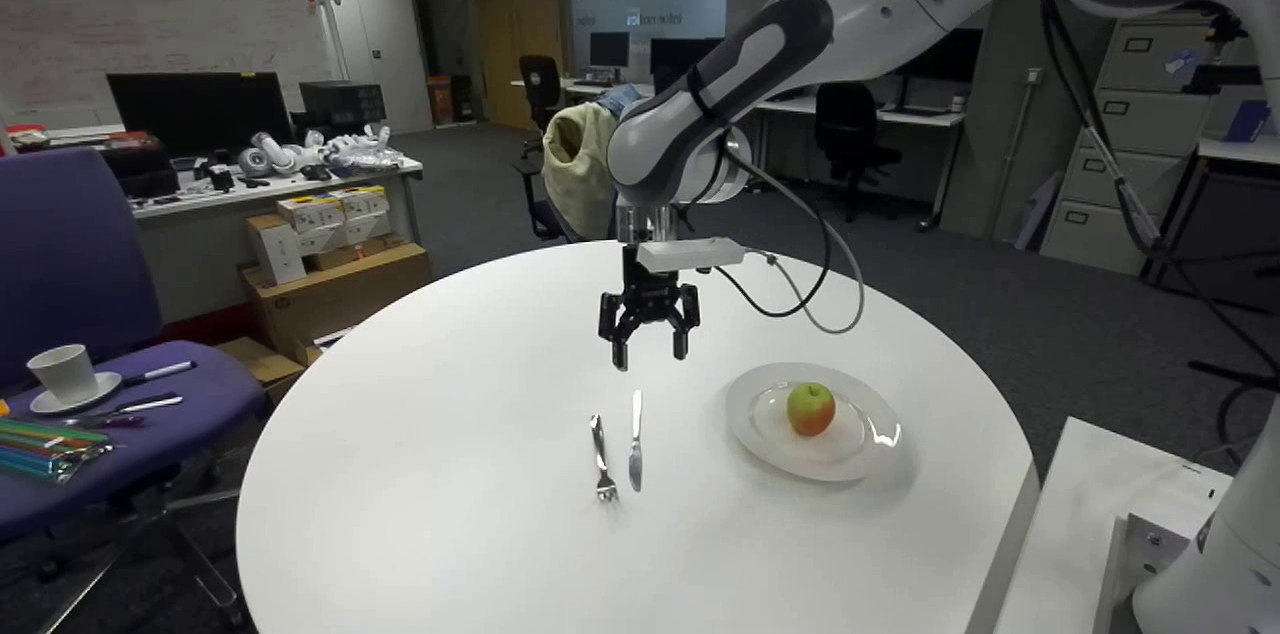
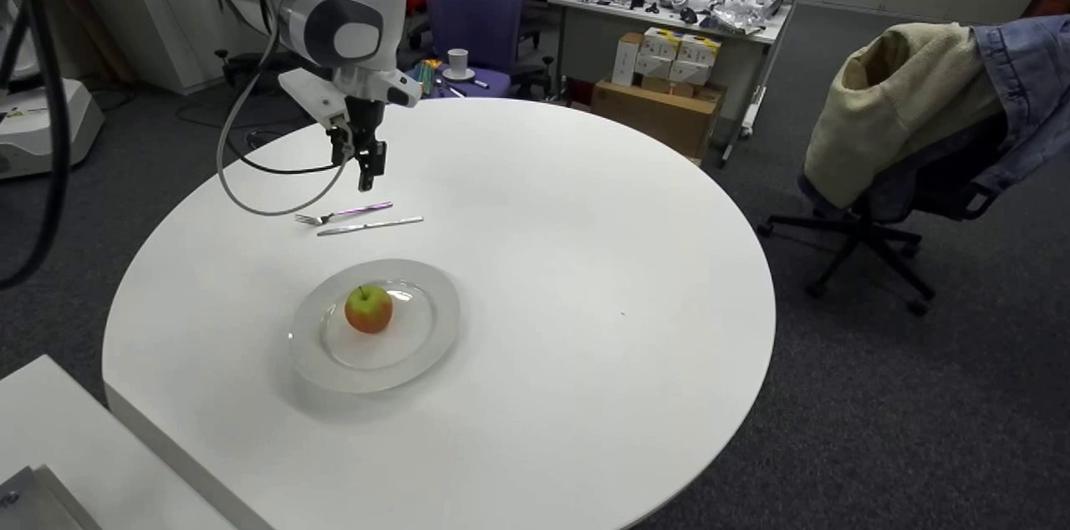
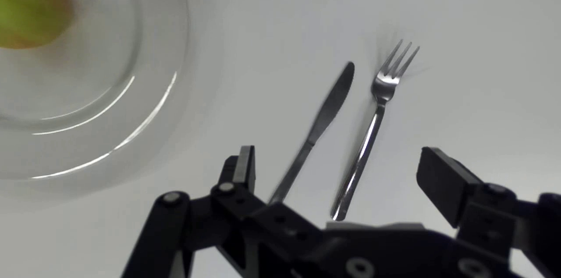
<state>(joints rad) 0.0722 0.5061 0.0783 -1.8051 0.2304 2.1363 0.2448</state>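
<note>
Fork (image 3: pixel 372 130) and knife (image 3: pixel 314 134), side by side on surface (image 3: pixel 504 94), centre of wrist view. Above: empty jaws, spread wide. Apparent step: lining up, no contact. Likely requirement: controlled descent.

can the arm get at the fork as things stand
Probably yes: the gripper is open above the table, and nothing shows between it and the fork; the knife lying close beside it could crowd the grip.
</note>
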